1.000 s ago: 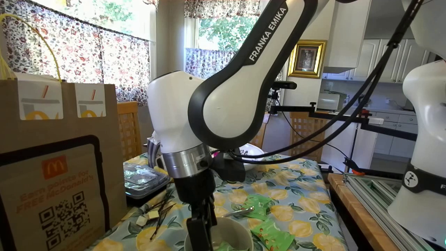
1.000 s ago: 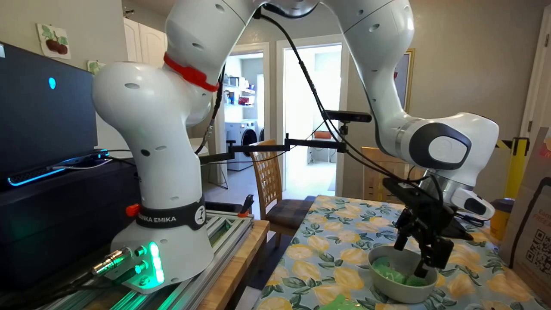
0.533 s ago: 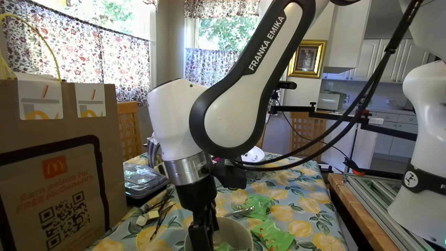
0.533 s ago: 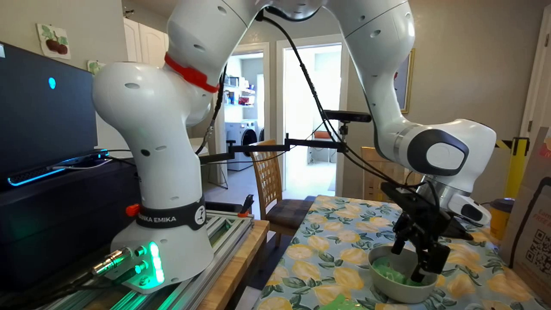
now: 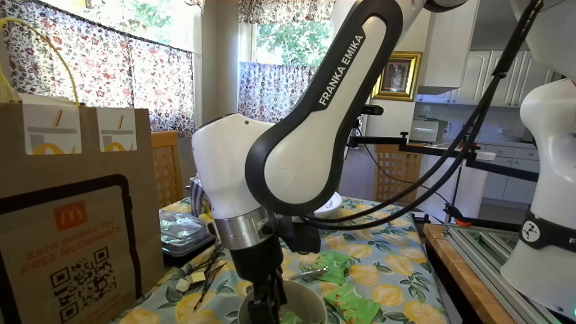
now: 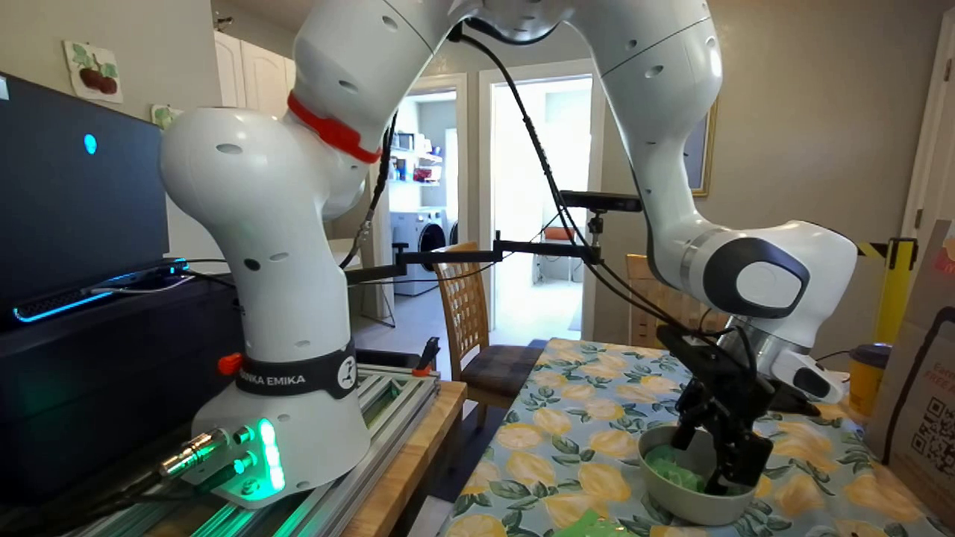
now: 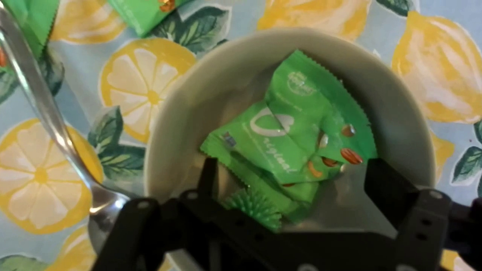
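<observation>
- The gripper (image 7: 294,180) has its jaws spread wide at the bottom of the wrist view, gripping nothing.
- Since a second ago it has sunk; at lower right of an exterior view, a finger now reaches deeper into the bowl (image 6: 690,509).
- The bowl is unmoved; green packets (image 7: 293,139) lie in it, mid-frame in the wrist view, a spiky green ball (image 7: 256,207) just below them.
- A spoon (image 7: 66,145) lies at left, outside.
</observation>
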Controlling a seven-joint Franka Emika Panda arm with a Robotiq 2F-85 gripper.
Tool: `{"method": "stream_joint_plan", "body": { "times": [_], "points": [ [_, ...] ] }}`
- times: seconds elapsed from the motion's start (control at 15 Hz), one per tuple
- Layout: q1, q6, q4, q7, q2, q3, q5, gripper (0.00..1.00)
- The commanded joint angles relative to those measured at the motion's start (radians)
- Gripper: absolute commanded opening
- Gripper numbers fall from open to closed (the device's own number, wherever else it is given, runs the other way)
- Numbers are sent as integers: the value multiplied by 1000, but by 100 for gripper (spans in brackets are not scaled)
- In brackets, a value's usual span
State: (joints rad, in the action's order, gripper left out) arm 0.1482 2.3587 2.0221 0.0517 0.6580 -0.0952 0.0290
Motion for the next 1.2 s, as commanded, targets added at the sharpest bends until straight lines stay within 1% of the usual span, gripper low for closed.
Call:
{"method": "stream_joint_plan", "body": {
  "times": [0.0,0.07,0.13,0.2,0.27,0.53,0.67,0.87,1.0,1.13],
  "points": [
    [11,-20,-44,20,36,7,-6,100],
    [10,-22,-48,19,39,7,-6,98],
    [10,-24,-50,19,42,7,-6,92],
    [13,-24,-51,23,45,10,-3,73],
    [13,-26,-54,23,48,10,-2,70],
    [13,-31,-60,22,55,10,-4,36],
    [10,-38,-63,19,56,9,-6,21],
    [-9,-61,-61,-7,43,-10,-28,2],
    [-22,-75,-50,-25,20,-25,-48,0],
    [-28,-82,-32,-31,-14,-36,-70,0]
  ]
}}
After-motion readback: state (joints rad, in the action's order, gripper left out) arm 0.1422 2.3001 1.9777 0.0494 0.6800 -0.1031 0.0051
